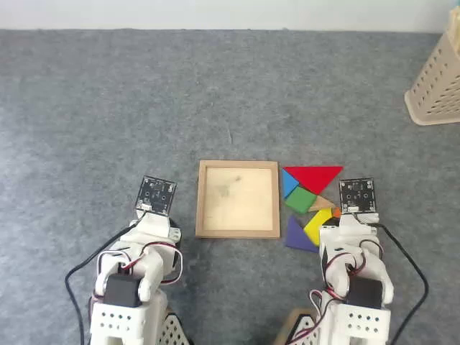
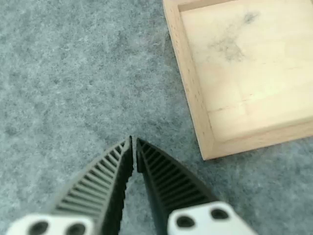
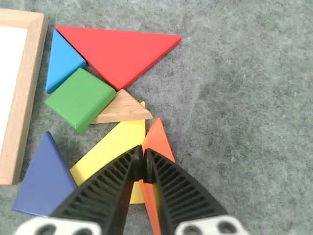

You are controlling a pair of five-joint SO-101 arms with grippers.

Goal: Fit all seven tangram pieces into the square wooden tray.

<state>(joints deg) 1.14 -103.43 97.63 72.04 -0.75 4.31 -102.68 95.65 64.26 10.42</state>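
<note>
Seven pieces lie beside my tray.
My left gripper and right gripper are closed tight, holding nothing.

- In the high view I have the tray lying mid-frame on the table.
- The tangram pieces cluster just right of it, with the large triangle uppermost and the square piece below it.
- My left gripper sits lower left, near the tray's corner.
- My right gripper sits lower right, over the cluster's lower edge.
- A basket stands upper right, well apart.
</note>
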